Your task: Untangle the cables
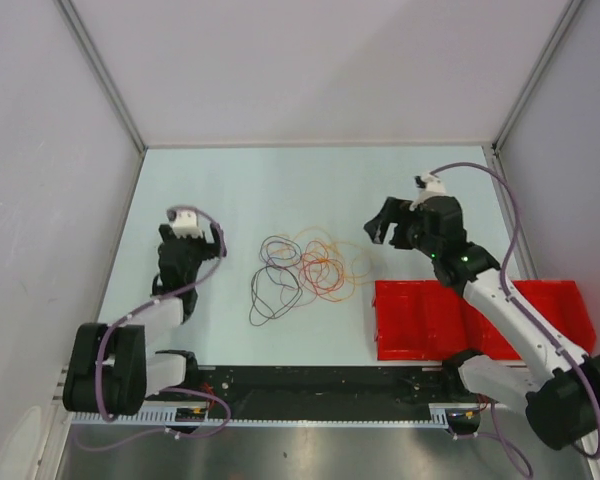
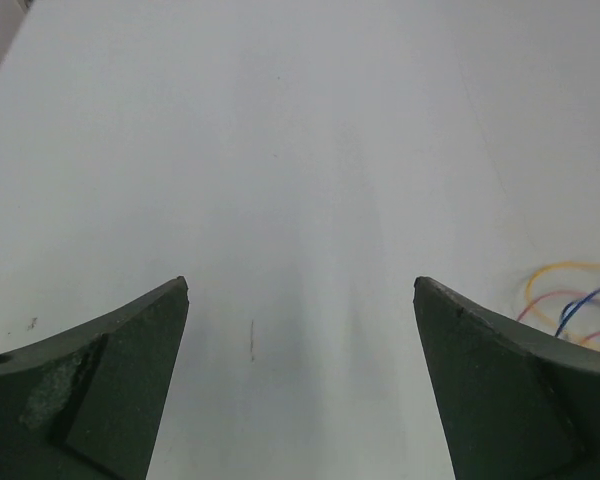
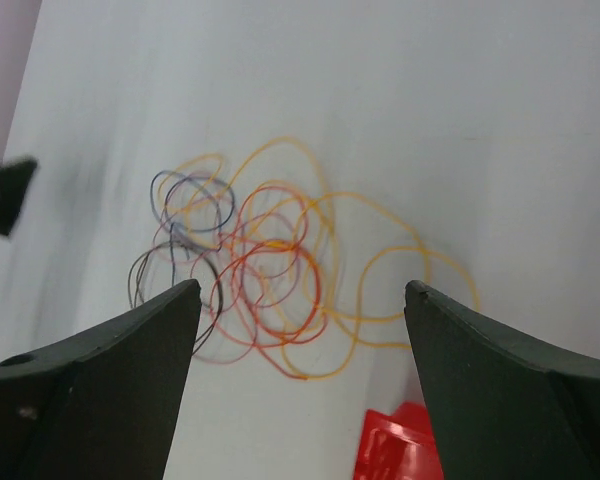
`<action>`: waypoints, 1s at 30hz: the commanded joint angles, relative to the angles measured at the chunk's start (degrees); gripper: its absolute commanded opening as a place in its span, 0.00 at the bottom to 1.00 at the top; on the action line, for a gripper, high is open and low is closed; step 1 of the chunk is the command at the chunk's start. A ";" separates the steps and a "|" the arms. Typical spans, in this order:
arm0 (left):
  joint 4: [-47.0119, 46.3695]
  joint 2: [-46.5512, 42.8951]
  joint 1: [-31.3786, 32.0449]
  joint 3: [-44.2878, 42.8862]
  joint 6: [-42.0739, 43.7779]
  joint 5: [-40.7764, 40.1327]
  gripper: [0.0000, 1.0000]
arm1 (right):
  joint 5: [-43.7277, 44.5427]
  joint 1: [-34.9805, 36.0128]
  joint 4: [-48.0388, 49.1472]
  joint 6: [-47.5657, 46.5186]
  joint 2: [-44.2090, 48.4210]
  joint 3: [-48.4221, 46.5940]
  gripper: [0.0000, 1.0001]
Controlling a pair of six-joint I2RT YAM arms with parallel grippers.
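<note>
The cables (image 1: 305,270) lie in a tangled heap of thin dark, red, orange and yellow loops at the table's middle. They also show in the right wrist view (image 3: 270,265), ahead of the jaws, and a few loop ends show at the right edge of the left wrist view (image 2: 570,300). My right gripper (image 1: 385,222) is open and empty, raised to the right of the heap. My left gripper (image 1: 188,258) is open and empty, to the left of the heap, over bare table (image 2: 300,150).
A red tray (image 1: 420,320) lies at the near right, under the right arm; its corner shows in the right wrist view (image 3: 395,450). Grey walls enclose the table on the left, far and right sides.
</note>
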State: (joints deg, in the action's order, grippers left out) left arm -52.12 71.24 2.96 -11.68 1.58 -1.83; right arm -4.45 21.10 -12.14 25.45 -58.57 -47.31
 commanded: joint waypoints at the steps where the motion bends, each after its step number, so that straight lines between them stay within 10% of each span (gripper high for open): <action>1: 46.70 -7.70 0.29 -26.24 -15.30 3.43 1.00 | 4.44 9.21 -6.40 -0.05 -5.32 -6.65 0.85; 5: 59.75 -2.79 -1.98 -32.61 -34.14 8.90 1.00 | 4.45 11.85 -5.00 0.21 -11.03 -8.15 0.81; 8: 48.18 3.89 -6.92 -30.07 -36.82 33.02 1.00 | 4.45 13.26 -3.60 0.83 -13.32 -9.11 0.80; 13: 64.33 4.17 4.40 -37.80 -28.92 13.44 1.00 | 6.91 15.98 -3.85 1.27 -18.69 -11.49 0.79; 16: 64.07 4.08 7.74 -37.01 -28.57 12.91 1.00 | 7.61 16.86 -3.15 1.44 -20.44 -11.49 0.79; 21: 55.79 -5.40 19.53 -29.68 -25.49 -10.62 1.00 | 8.49 16.95 -3.76 1.53 -21.77 -11.49 0.79; 23: 52.38 -6.38 16.66 -24.12 -41.78 -3.27 1.00 | 9.98 16.95 -4.29 0.92 -22.20 -11.49 0.79; 30: 61.88 7.75 16.72 -37.36 -29.10 -7.86 0.77 | 10.78 16.95 -5.52 -0.14 -22.38 -11.49 0.79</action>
State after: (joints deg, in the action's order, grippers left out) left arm 6.70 73.45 17.56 -43.97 -31.27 -6.31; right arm 4.51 37.91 -16.69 26.04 -80.49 -56.40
